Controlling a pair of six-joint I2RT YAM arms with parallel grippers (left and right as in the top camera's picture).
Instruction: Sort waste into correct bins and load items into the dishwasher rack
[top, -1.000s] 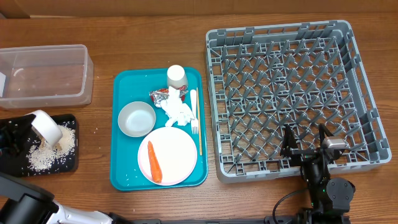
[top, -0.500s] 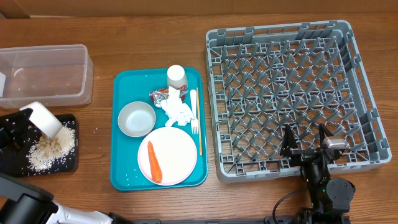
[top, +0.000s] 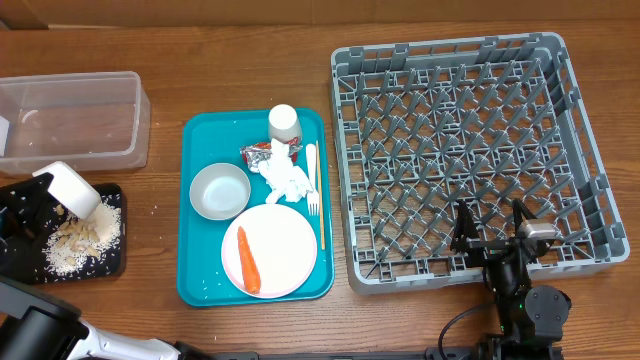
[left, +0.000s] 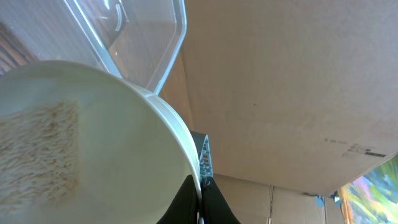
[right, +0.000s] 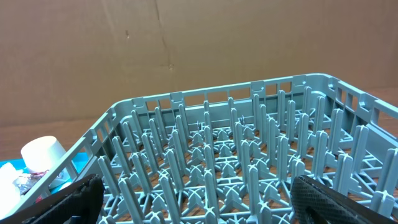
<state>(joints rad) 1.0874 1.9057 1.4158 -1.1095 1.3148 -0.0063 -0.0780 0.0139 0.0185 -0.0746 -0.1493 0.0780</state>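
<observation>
Wooden table (top: 250, 60), clear tub (top: 70, 115), black tray (top: 25, 268) (grain-heaped), teal tray (top: 195, 250), grey dishwasher rack (top: 342, 160) at right

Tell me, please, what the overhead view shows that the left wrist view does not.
Only overhead: the teal tray carrying the pink plate, carrot and second bowl; the grey rack; the black tray under a heap of grain scraps; and the right gripper, jaws open, by the rack's near wall.
Only left wrist: the inside of the tilted white bowl, grains clinging to it, and a cardboard wall behind.
Both: that bowl, held at its rim by the left gripper, and the clear tub beside it.
</observation>
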